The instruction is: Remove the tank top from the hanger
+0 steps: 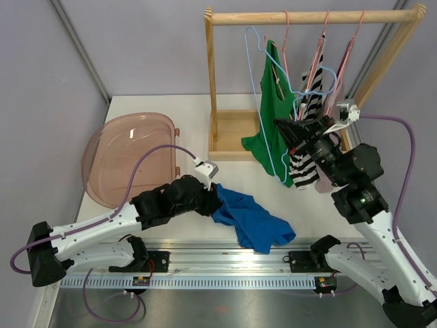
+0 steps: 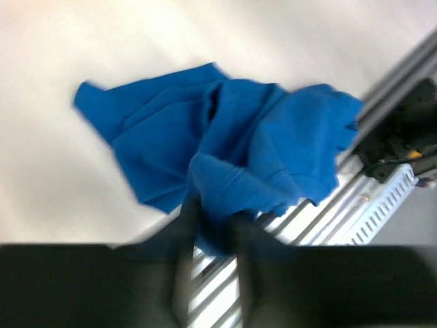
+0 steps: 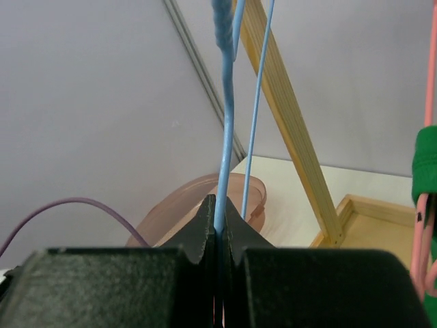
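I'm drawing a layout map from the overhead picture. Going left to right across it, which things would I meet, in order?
Pink tub → blue tank top → striped top

Even soft light, top view sharp, white glare on the metal rail (image 1: 205, 263), left wrist view motion-blurred across the blue tank top (image 2: 232, 143), right wrist view's near fingers (image 3: 201, 229) dark, out of focus.

Matt, soft, creased cloth: blue tank top (image 1: 254, 220). Thin, smooth coated wire: blue hanger (image 3: 225, 137). Pale, smooth bare wood: rack (image 1: 212, 82). Glossy translucent plastic: pink bin (image 1: 130, 154). Ribbed bright metal: rail (image 1: 232, 256).
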